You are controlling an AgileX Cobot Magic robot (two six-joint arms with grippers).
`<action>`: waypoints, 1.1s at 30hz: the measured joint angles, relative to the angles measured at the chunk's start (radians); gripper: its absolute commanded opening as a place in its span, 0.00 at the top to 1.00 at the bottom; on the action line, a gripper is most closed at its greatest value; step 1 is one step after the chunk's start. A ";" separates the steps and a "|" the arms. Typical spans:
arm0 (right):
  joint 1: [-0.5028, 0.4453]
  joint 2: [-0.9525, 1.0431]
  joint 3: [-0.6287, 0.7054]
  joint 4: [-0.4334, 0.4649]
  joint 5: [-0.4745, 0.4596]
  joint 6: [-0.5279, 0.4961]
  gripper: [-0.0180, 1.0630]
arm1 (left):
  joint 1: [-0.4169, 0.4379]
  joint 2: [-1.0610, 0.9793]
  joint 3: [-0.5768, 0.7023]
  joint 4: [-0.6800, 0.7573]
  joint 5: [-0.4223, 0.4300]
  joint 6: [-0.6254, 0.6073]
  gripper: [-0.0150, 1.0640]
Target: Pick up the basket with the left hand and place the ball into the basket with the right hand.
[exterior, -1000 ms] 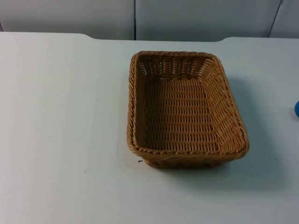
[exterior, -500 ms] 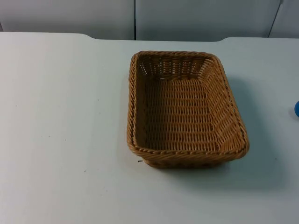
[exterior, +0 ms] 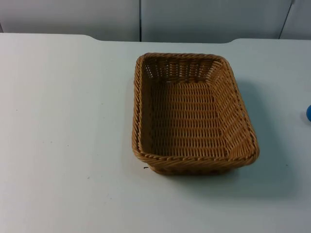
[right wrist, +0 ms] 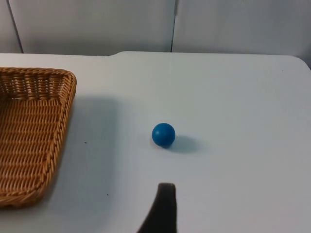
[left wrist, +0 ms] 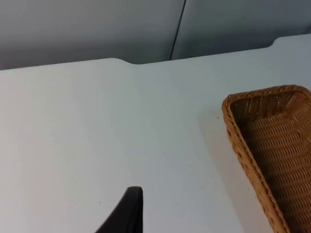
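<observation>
With the basket point(exterior: 194, 114) empty mid-tabletop point(exterior: 63, 121) and the ball point(right wrist: 163, 134) loose well to its right, both end effectors wait short of them, their openings impossible to tell, and a clumsy right approach would probably roll the ball off.

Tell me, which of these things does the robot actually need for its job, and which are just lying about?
Needed for the job:
- basket, sitting empty on the table
- blue ball, on the table beside the basket, apart from it

Just there:
- white table
- grey wall behind it
</observation>
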 measured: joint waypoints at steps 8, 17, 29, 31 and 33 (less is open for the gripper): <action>0.000 0.014 -0.001 0.000 0.009 0.000 0.28 | 0.000 0.147 -0.002 -0.114 -0.039 0.110 0.02; 0.000 0.105 -0.001 0.000 0.012 0.000 0.28 | -0.004 0.310 -0.003 -0.215 -0.075 0.212 0.02; 0.000 0.119 -0.001 0.000 0.010 0.000 0.28 | -0.189 0.594 -0.155 -0.226 -0.116 0.241 0.02; 0.000 0.119 -0.001 0.000 0.010 0.000 0.28 | -0.212 0.640 -0.177 -0.230 -0.116 0.233 0.02; 0.000 0.119 -0.001 0.000 0.010 0.000 0.28 | -0.228 0.691 -0.194 -0.230 -0.118 0.226 0.02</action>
